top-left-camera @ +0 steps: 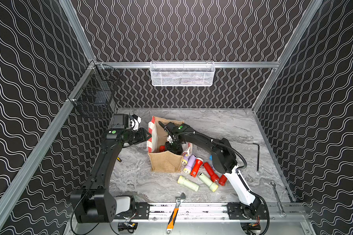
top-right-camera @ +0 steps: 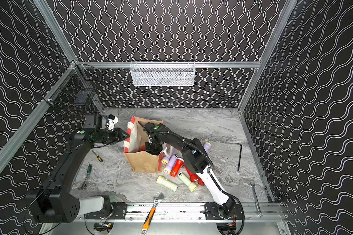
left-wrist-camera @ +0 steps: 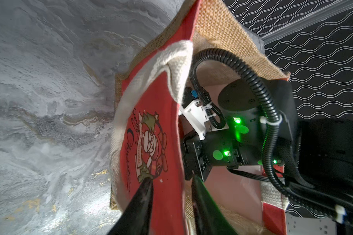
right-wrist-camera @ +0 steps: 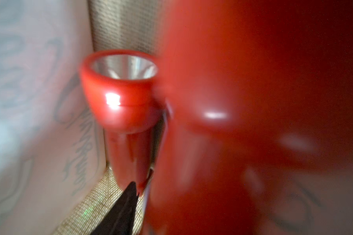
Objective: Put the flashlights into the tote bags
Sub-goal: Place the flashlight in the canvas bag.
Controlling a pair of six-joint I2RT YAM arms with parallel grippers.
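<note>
Left gripper straddles bag wall, fingers apart, probably to hold the mouth wide. Right gripper is deep inside; one finger hidden, so its state is unclear. Red flashlight stands in bag corner, blurred flashlight beside it. Other flashlights lie on table near bag.

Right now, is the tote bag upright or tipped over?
Upright. The tote bag stands on its base, mouth facing up, a red flashlight visible inside.
</note>
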